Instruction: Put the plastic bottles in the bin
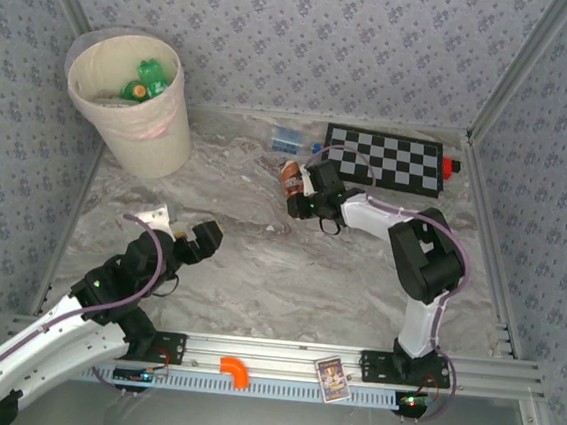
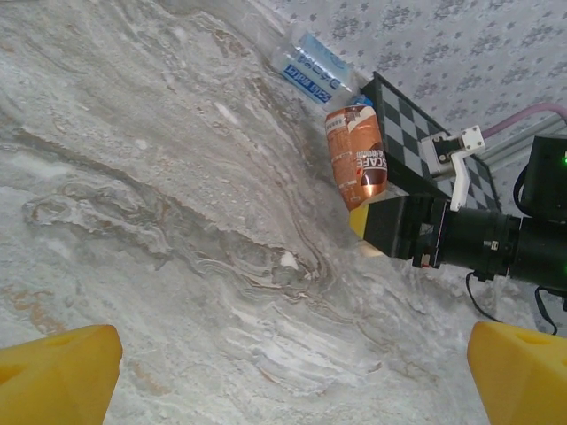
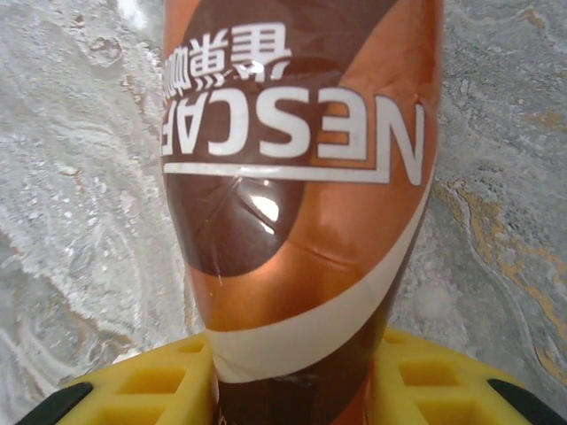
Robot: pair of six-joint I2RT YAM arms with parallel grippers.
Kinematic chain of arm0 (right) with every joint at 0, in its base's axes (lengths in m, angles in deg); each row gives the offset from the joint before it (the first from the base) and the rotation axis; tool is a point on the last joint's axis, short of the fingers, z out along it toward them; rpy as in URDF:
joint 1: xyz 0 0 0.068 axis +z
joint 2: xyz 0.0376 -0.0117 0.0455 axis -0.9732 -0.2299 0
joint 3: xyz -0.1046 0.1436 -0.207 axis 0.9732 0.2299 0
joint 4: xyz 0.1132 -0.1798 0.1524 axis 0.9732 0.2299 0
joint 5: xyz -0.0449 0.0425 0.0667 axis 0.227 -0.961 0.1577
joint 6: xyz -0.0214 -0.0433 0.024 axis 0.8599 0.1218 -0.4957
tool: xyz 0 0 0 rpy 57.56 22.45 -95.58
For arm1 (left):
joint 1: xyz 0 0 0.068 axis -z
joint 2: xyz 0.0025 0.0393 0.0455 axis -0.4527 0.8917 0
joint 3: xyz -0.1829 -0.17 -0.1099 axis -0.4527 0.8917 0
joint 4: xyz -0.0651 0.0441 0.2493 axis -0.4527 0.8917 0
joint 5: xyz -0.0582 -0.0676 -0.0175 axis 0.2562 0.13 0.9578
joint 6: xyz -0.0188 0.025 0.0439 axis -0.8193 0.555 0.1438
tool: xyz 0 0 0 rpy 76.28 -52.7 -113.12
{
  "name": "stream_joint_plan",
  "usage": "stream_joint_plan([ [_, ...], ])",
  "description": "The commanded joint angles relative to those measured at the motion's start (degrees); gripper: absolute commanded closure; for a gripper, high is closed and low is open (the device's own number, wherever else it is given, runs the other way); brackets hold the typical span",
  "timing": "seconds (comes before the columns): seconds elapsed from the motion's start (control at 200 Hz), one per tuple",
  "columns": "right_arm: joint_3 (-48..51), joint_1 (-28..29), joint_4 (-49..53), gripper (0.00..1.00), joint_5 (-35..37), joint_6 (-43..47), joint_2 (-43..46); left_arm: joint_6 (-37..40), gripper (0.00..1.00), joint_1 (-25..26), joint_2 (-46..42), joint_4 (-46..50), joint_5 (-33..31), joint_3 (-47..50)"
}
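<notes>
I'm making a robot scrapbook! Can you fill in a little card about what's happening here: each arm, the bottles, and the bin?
Right arm's fingers: shut on the orange-brown bottle, near one end
Left arm's fingers: open, holding nothing
Bottles not binned yet: the orange-brown one, plus a clear bottle with a blue label, both by the checkerboard
Bin: far left corner, green bottles inside
Left to do: two bottles
</notes>
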Motion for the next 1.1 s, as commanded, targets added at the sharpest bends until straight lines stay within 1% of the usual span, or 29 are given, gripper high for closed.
stream_joint_plan([
  [0.0, 2.66, 0.95, -1.21, 0.65, -0.2, -1.07, 4.48, 0.05, 0.0, 0.24, 0.48, -5.33, 2.72, 0.53],
  [0.235, 6.56, 5.2, -1.5, 0.65, 3.05, 0.23, 12.49, 0.43, 0.0, 0.23, 4.55, -11.67, 6.55, -0.35],
  [0.315, 8.36, 6.86, -2.29, 0.65, 3.65, 0.42, 15.75, 0.45, 0.0, -0.7, 6.86, -14.07, 8.36, -1.02],
  [0.365, 9.13, 7.92, -2.45, 0.65, 3.7, 0.55, 17.66, 0.3, 0.01, -1.83, 8.45, -16.0, 10.92, -1.33],
  [0.545, 10.25, 12.37, -0.96, 0.65, 5.21, 2.77, 23.59, -0.85, 0.02, -8.4, 14.81, -26.3, 22.42, -1.54],
  [0.69, 10.46, 16.31, 0.69, 0.64, 7.38, 4.1, 26.79, -0.56, 0.03, -10.52, 19.92, -33.28, 29.01, -2.87],
  [0.85, 10.72, 20.13, 1.95, 0.64, 10.94, 5.28, 28.4, -1.22, 0.05, -11.37, 24.64, -35.97, 31.91, -5.44],
  [1.094, 10.88, 23.18, 1.98, 0.64, 12.69, 6.22, 29.24, -1.76, 0.07, -11.72, 29.04, -37.27, 33.72, -7.74],
])
